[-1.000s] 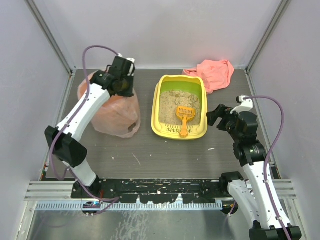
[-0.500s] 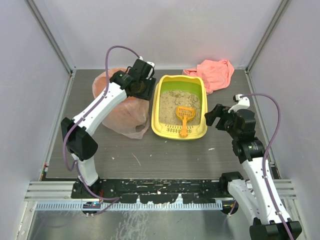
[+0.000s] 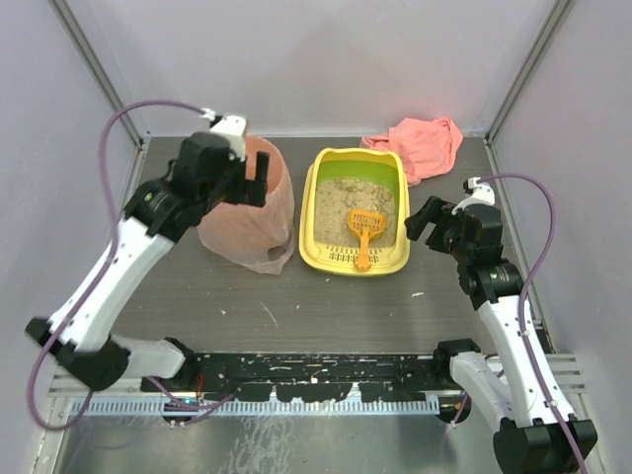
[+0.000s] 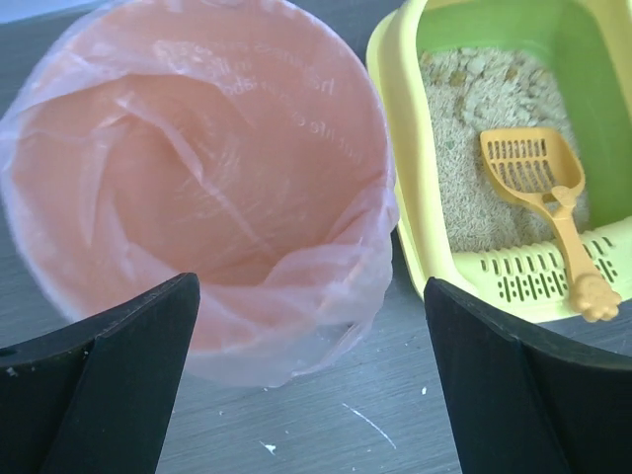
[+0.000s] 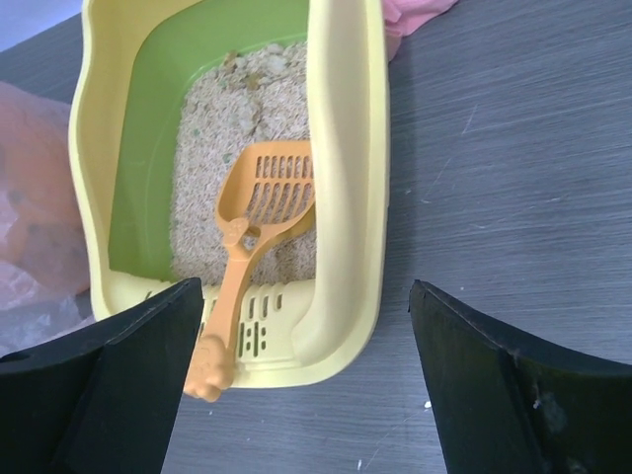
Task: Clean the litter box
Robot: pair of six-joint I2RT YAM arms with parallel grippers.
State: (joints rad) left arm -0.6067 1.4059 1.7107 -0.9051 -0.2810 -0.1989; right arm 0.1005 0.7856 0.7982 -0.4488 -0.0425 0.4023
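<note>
While nothing is in either grip, the dark bench (image 3: 296, 306) carries a round bin (image 3: 252, 222) lined with a loose pink bag at the left. Its bulging liner sits close against the yellow litter box (image 3: 336, 260), which stands mid-bench with beige litter in its green inside. A pink cloth (image 3: 427, 143) lies at the far right, and an orange scoop (image 3: 363, 229) rests in the litter with its handle over the slotted near rim. The thin handle lies flat, so a pinch could slip or shove the light tray, and the slack liner could snag on a descending arm and tip the bin. Carried litter could also spill at the seam between box and bin. The left arm reaches forward, wrist tilted down over the bin's mouth, left fingers (image 4: 118, 375) spread wide and empty. The right arm is bent beside the box's right wall, looking down at its near end, right fingers (image 5: 109, 365) equally wide with nothing between them.
</note>
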